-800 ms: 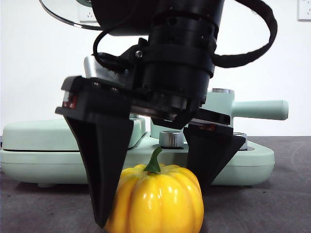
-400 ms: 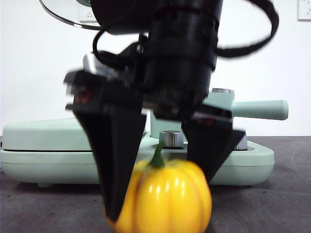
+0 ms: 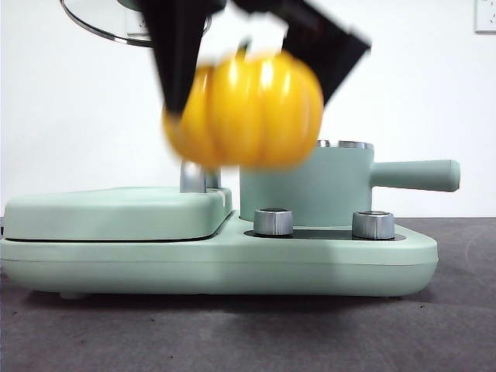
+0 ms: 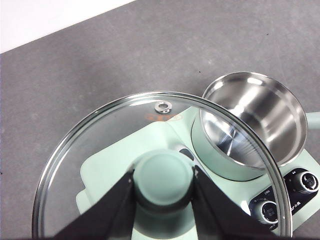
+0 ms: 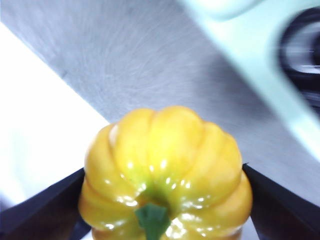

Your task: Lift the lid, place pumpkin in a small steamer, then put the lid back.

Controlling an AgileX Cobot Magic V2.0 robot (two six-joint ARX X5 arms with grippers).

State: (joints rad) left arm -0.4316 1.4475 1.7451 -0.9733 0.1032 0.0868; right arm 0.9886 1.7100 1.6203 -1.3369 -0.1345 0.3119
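Note:
The yellow-orange pumpkin (image 3: 246, 110) hangs blurred in the air, above and in front of the small steamer (image 3: 310, 186), held between the black jaws of my right gripper (image 3: 252, 70). In the right wrist view the pumpkin (image 5: 165, 172) fills the gap between both jaws, green stem toward the camera. My left gripper (image 4: 162, 187) is shut on the mint-green knob of the glass lid (image 4: 100, 150), holding it high beside the open steamer (image 4: 252, 122), whose steel inside is empty. In the front view the lid (image 3: 101, 19) shows at the top left.
The steamer sits on a wide mint-green griddle unit (image 3: 217, 252) with a flat cover (image 3: 108, 209) on its left and two chrome dials (image 3: 273, 222) in front. The steamer's long handle (image 3: 415, 174) points right. Dark grey tabletop (image 3: 232, 333) lies in front.
My right gripper has closed on the pumpkin and lifted it from the table up to above the steamer's rim height. The lid stays held high at the top left.

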